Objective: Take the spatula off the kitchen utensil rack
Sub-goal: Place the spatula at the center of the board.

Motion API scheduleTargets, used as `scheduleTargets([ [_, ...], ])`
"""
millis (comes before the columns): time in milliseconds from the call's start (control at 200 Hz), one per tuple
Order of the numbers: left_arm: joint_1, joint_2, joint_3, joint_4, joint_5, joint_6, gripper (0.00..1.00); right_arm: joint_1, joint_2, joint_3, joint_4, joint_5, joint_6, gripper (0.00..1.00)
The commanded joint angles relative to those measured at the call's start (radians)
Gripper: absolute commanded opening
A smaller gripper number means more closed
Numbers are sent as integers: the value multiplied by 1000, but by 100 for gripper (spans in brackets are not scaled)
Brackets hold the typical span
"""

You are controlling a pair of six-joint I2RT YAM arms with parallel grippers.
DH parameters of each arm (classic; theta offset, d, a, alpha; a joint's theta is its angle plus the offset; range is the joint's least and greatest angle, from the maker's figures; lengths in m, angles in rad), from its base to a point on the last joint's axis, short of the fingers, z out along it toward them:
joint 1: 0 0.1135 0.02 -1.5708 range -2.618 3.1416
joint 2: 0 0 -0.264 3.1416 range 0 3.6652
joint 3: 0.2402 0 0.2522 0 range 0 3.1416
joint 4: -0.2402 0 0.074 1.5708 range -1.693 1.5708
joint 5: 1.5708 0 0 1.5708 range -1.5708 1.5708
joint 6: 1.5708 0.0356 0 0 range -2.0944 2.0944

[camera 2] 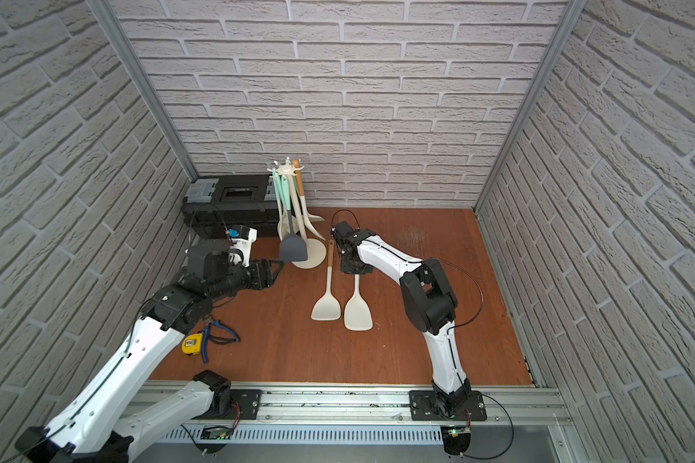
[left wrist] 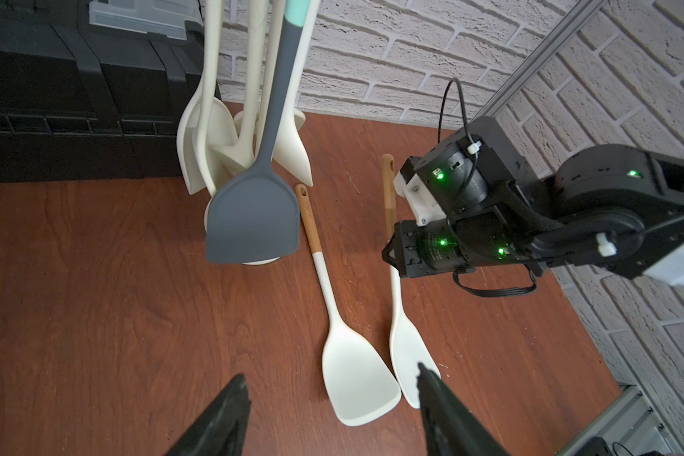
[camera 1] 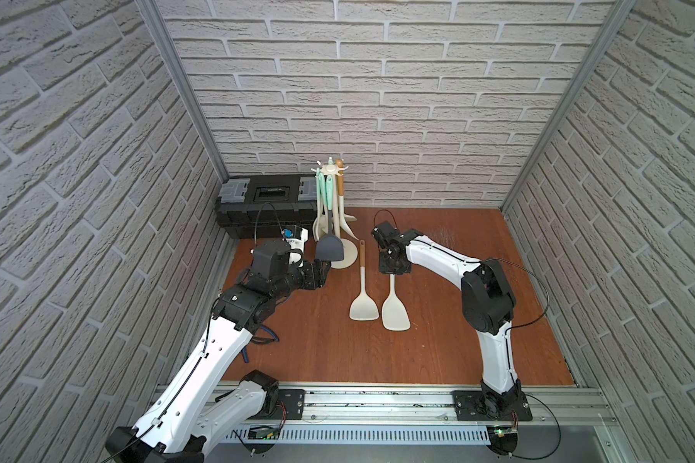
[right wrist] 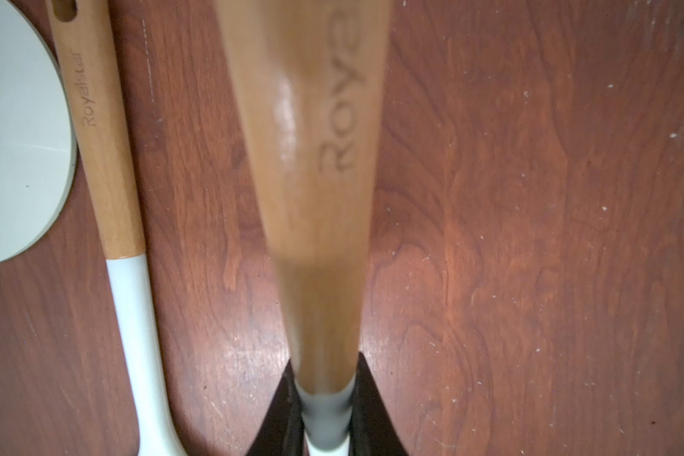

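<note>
Red-brown tabletop [camera 1: 438, 352], brick-patterned walls. Left pincer [left wrist: 329, 373] is held spread and empty. Just ahead of it, grey spatula [left wrist: 253, 225] is seen hanging on kitchen utensil rack [camera 1: 348, 252]. Loose cream spatula [camera 1: 364, 306] is laid flat between the pincers. Right pincer [right wrist: 325, 375] is clamped on second cream spatula [camera 1: 395, 312] at its handle. Judged: removal done, release left, grey one untouched.

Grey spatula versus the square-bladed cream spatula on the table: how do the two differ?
The grey spatula hangs upright from the kitchen utensil rack; the cream spatula lies flat on the table. The grey spatula has a dark blade and mint handle; the cream spatula has a pale blade and wooden handle end. Both have broad, squarish blades.
</note>
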State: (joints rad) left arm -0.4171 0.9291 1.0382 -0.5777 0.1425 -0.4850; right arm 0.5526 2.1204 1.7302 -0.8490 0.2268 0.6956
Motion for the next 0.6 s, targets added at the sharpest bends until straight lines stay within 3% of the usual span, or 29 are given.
scheduleTargets([
  [0,14,-21,-13,22,26,24,69,-6,31,38,48,-12,44,3],
  [595,44,-29,-46,28,51,29,70,-16,117,85,95,-55,38,14],
])
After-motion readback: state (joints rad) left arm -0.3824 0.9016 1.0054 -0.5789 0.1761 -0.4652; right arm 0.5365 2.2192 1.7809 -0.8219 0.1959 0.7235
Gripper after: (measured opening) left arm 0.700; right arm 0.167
